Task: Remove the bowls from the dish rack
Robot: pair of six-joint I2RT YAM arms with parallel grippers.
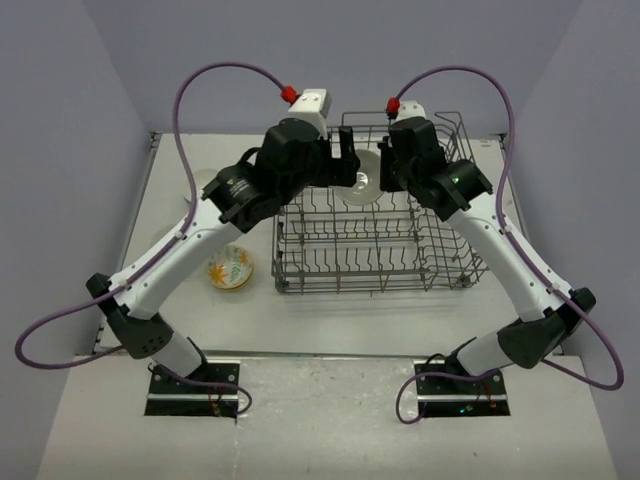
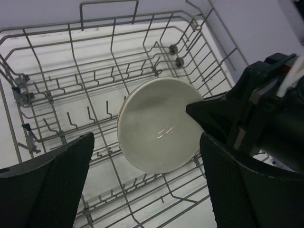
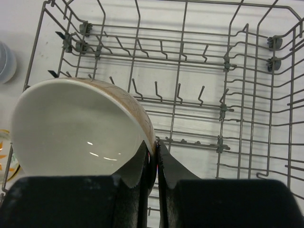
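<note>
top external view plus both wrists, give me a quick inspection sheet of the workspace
surface: white table, with the rack standing on it
job's things: dish rack with no bowl seen resting in it; tan crackle bowl is held tilted on edge over the tines; floral bowl sits on the table left of the rack
clutter: small white bowl on the table left of the rack, partly behind the left arm
grippers: right gripper has its fingers shut on the tan bowl's rim; left gripper is open, its fingers spread wide and not touching the bowl
cables: purple cables loop above each arm and beside the bases, clear of the rack
surroundings: plain pale walls on three sides
</note>
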